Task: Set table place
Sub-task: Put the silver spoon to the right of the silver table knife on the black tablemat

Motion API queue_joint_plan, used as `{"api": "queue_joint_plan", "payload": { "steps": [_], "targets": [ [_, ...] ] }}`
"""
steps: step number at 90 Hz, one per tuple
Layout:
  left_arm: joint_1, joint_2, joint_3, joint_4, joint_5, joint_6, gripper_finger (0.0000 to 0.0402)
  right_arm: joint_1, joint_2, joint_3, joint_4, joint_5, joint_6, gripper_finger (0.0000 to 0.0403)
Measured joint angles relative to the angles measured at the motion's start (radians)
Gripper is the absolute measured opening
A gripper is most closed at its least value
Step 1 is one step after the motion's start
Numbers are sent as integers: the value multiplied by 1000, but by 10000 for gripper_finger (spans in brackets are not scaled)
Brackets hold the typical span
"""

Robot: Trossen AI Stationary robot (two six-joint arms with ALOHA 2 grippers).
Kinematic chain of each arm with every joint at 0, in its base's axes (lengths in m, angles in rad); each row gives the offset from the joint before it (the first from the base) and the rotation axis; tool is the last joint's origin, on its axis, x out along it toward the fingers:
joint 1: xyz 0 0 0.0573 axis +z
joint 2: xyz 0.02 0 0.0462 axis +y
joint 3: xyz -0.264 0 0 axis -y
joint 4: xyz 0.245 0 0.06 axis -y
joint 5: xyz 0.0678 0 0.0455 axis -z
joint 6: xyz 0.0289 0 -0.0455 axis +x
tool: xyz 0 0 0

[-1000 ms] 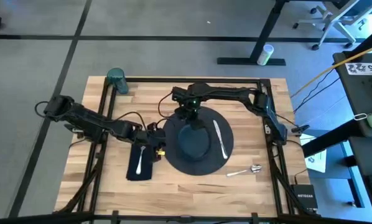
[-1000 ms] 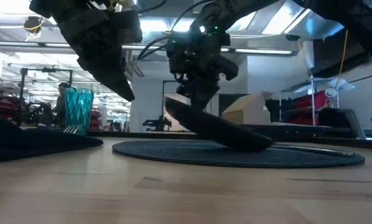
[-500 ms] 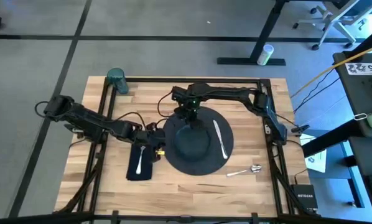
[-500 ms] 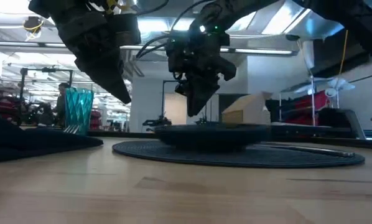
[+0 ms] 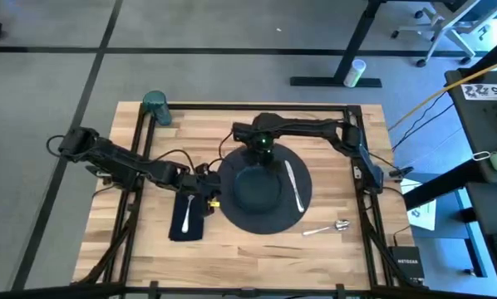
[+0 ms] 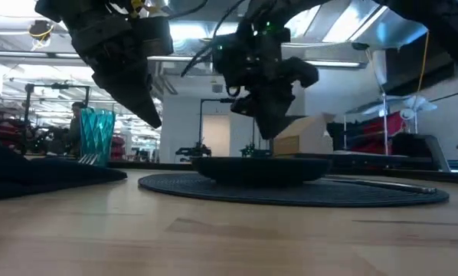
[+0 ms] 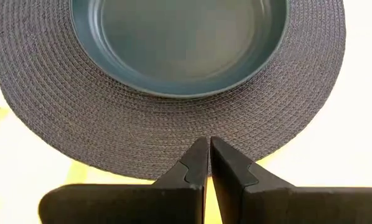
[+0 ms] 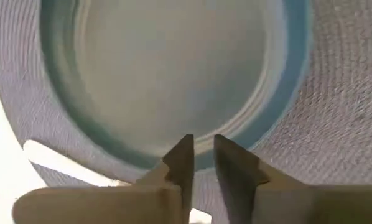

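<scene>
Dark plate (image 5: 257, 188) lies flat on the charger (image 5: 232, 218). Right hand (image 5: 263, 149) hovers above its far rim, fingers slightly parted, empty. Left hand (image 5: 209, 199) waits closed, empty, beside the charger.

The butcher-block table (image 5: 332, 245) carries the round dark charger (image 5: 232, 214) at its middle, and just left of that lies the navy napkin (image 5: 197, 226). A teal cup (image 5: 155, 106) stands way out at the far left corner, and a silver spoon (image 5: 327, 227) rests on bare wood near the charger's right edge
</scene>
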Motion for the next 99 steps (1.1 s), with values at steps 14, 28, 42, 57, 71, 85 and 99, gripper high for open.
{"api": "queue_joint_plan", "payload": {
  "steps": [14, 28, 42, 57, 71, 85, 99],
  "targets": [
    [0, 0, -4, -9, 0, 1, 1, 32, -46, 0, -24, 34, -26, 6],
    [0, 0, -21, -4, 1, -6, 1, 43, -87, 0, -29, 43, -34, 1],
    [0, -1, -27, 7, 1, -14, 1, 43, -124, 0, -20, 37, -37, 0],
    [0, -22, -27, 20, 3, -8, 1, 43, -144, 0, 8, 37, -45, 0],
    [0, -61, -27, 18, 3, -4, 1, 42, -194, -97, 83, 31, -31, 0],
    [-2, -102, -27, 20, 2, 7, 1, 42, -328, -350, 251, 32, 44, 0],
    [6, -123, -28, 28, 2, 22, 1, 42, -524, -622, 468, 35, 185, 0]
  ]
}}
